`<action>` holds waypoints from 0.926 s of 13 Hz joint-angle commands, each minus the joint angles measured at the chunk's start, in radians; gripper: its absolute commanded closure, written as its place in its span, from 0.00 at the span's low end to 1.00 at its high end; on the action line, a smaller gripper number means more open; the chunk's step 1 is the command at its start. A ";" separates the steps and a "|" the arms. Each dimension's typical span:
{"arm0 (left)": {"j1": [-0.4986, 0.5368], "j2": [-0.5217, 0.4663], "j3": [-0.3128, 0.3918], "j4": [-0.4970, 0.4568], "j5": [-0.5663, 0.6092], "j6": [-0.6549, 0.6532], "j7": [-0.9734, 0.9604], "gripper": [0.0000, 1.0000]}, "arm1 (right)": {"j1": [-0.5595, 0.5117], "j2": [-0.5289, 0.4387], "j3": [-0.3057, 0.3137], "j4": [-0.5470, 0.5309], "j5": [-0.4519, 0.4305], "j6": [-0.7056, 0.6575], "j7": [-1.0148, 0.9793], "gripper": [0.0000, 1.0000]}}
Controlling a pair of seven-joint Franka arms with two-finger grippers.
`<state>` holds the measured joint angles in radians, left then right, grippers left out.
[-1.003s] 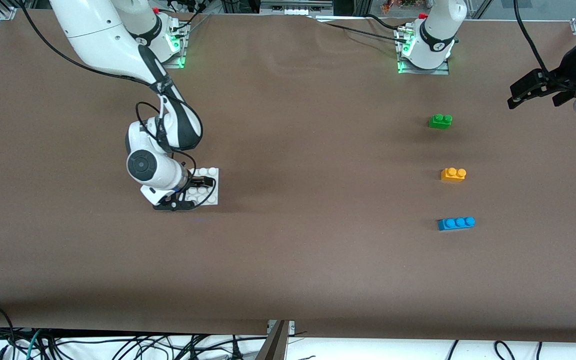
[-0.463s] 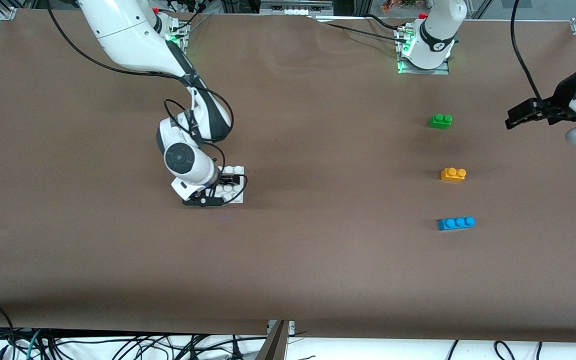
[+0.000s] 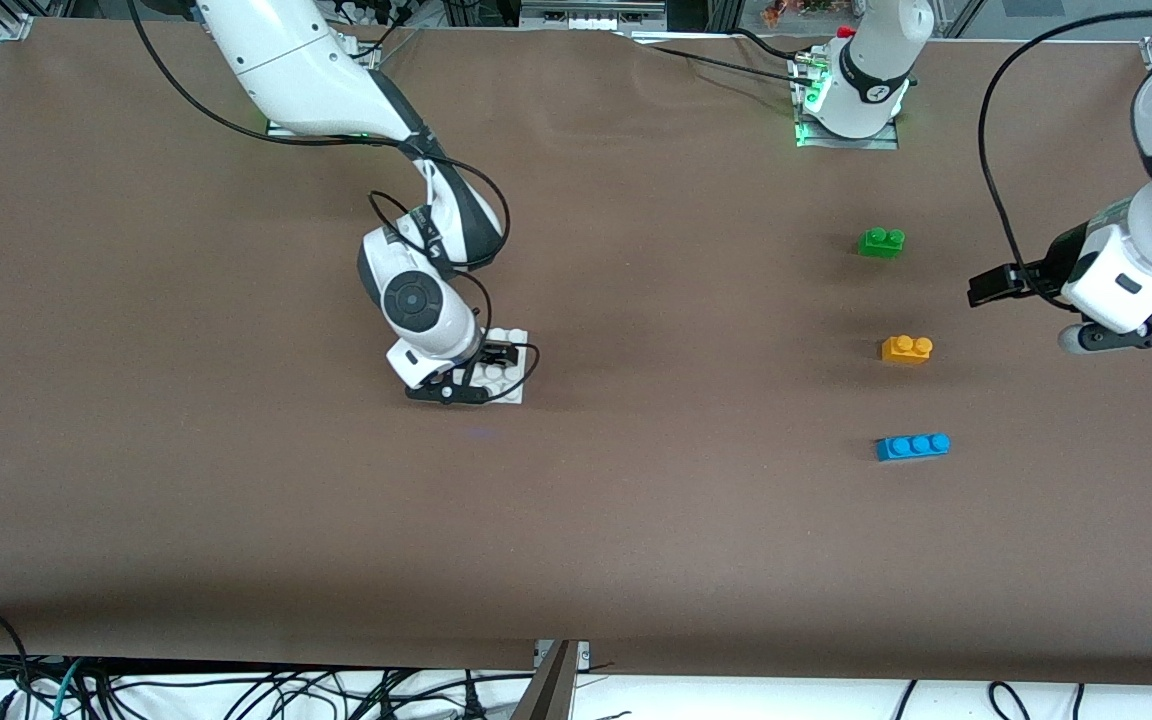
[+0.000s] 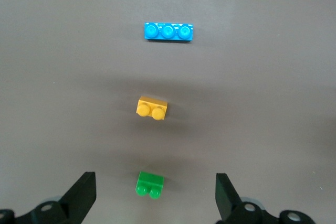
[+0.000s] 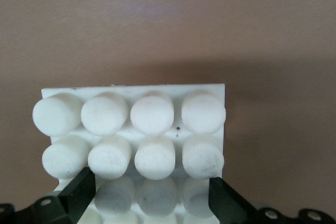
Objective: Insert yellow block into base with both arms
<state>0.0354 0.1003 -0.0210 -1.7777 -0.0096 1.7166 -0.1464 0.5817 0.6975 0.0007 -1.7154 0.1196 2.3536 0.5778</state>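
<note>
From the front, my right gripper (image 3: 484,375) sits low at mid-table, its fingers either side of the base (image 3: 510,368), still wide open. My left gripper (image 3: 996,287) hangs over the left arm's end of the table, spread wide and empty. The block (image 3: 906,348) rests on the table (image 3: 636,500) between a green brick (image 3: 881,242), farther from the camera, and a blue brick (image 3: 912,446), nearer. My left wrist view shows all three bricks in a line ahead of my open fingers (image 4: 81,195). My right wrist view shows fingers (image 5: 79,192) flanking the studded plate. I judge the block light, rigid, slick plastic, best pinched across its flat sides, below the studs.
</note>
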 commanded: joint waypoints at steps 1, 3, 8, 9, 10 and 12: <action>0.023 -0.027 -0.004 -0.118 0.017 0.101 0.018 0.00 | 0.055 0.042 0.001 0.059 0.021 0.009 0.062 0.00; 0.029 -0.022 -0.002 -0.187 0.017 0.181 0.018 0.00 | 0.087 0.049 0.001 0.071 0.021 0.013 0.103 0.00; 0.035 0.056 0.018 -0.316 0.017 0.380 0.018 0.00 | 0.132 0.060 0.027 0.112 0.023 0.016 0.152 0.00; 0.035 0.080 0.024 -0.322 0.017 0.402 0.021 0.00 | 0.132 0.060 0.038 0.117 0.023 0.016 0.154 0.00; 0.037 0.107 0.030 -0.322 0.017 0.403 0.053 0.00 | 0.133 0.060 0.041 0.121 0.022 0.016 0.151 0.00; 0.037 0.148 0.032 -0.331 0.017 0.444 0.120 0.00 | 0.147 0.068 0.041 0.137 0.021 0.016 0.151 0.00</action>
<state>0.0677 0.2202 0.0098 -2.1032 -0.0089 2.1206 -0.0849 0.7175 0.7429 0.0382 -1.6161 0.1225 2.3702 0.7219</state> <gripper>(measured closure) 0.000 0.000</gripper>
